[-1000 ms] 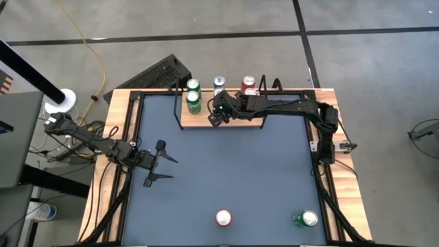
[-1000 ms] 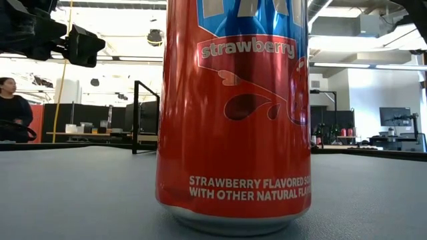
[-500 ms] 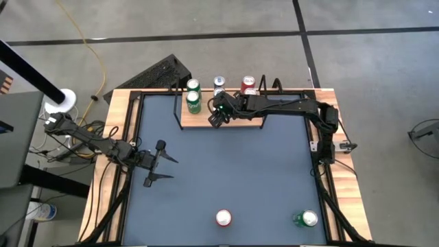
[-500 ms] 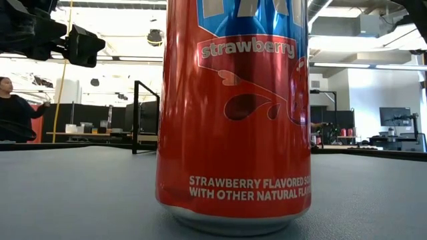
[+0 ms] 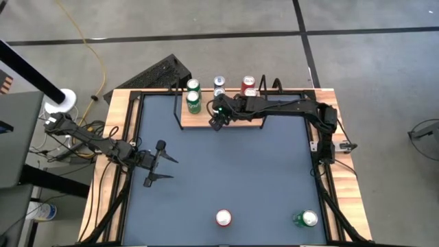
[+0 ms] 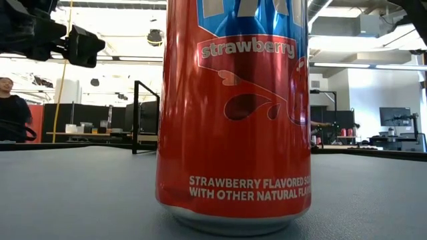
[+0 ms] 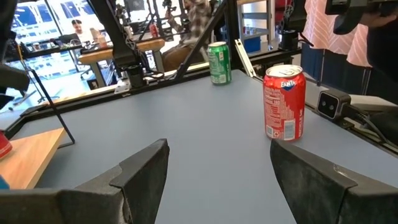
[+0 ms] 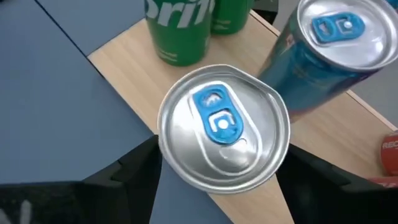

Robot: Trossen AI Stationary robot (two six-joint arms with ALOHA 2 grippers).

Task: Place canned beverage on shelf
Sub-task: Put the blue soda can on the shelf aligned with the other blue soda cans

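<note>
The shelf [image 5: 202, 121], a light-wood board with black wire ends, stands at the table's far edge. On it are two green cans [image 5: 193, 101], two blue cans [image 8: 339, 43] and two red ones [image 5: 248, 84]. My right gripper [image 5: 217, 118] hangs over the board's near edge, open, with a silver-topped can [image 8: 222, 134] standing upright between its fingers. The can's top hides the fingertips. My left gripper [image 7: 217, 168] waits open and level at the table's left side [image 5: 161, 163], with nothing between its fingers. My right gripper comes at the silver-topped can from above, slanting down, with one finger [image 8: 134, 168] on each side of the can's wall. The can's rim [image 8: 168, 149] hides the fingertips, so I cannot tell whether they touch it. The can stands upright on the board.
A red strawberry can [image 5: 223, 218] stands near the table's front edge, filling the low view [image 6: 233, 113]. A green can [image 5: 306, 219] stands at the near right corner. The dark grey table top [image 5: 226, 165] lies between them and the shelf. A person [image 6: 12, 110] shows in the room behind.
</note>
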